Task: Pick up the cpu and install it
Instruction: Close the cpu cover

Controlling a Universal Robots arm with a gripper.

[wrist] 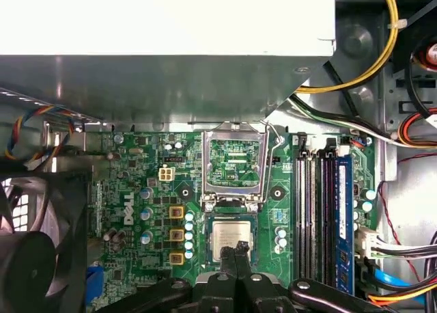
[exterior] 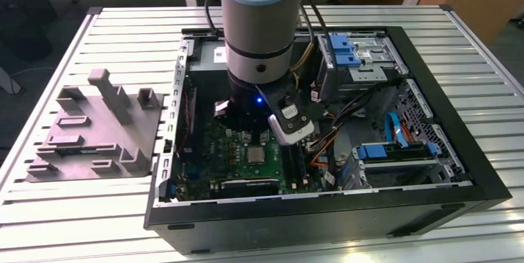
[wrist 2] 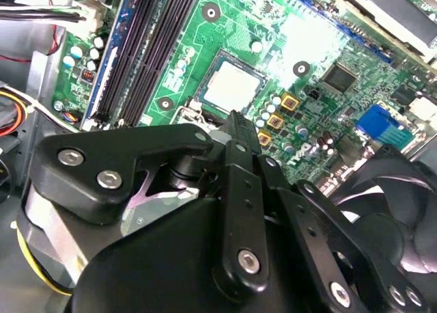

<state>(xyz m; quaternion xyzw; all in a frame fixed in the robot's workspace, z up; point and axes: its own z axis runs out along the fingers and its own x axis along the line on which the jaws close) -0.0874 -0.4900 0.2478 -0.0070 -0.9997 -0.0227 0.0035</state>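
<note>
The cpu is a small silvery square lying flat in the socket on the green motherboard, with the socket's metal lid hinged up beside it. The second wrist view shows the cpu in its frame, and the exterior view shows the cpu as a pale square inside the case. My gripper hangs just over the chip's near edge, fingertips pressed together with nothing between them. In the second wrist view the gripper tapers to one narrow tip beside the socket.
The open black computer case lies on a slatted metal table. A grey moulded tray sits to the exterior view's left. Black memory slots, a fan, loose cables and blue drive brackets crowd the socket.
</note>
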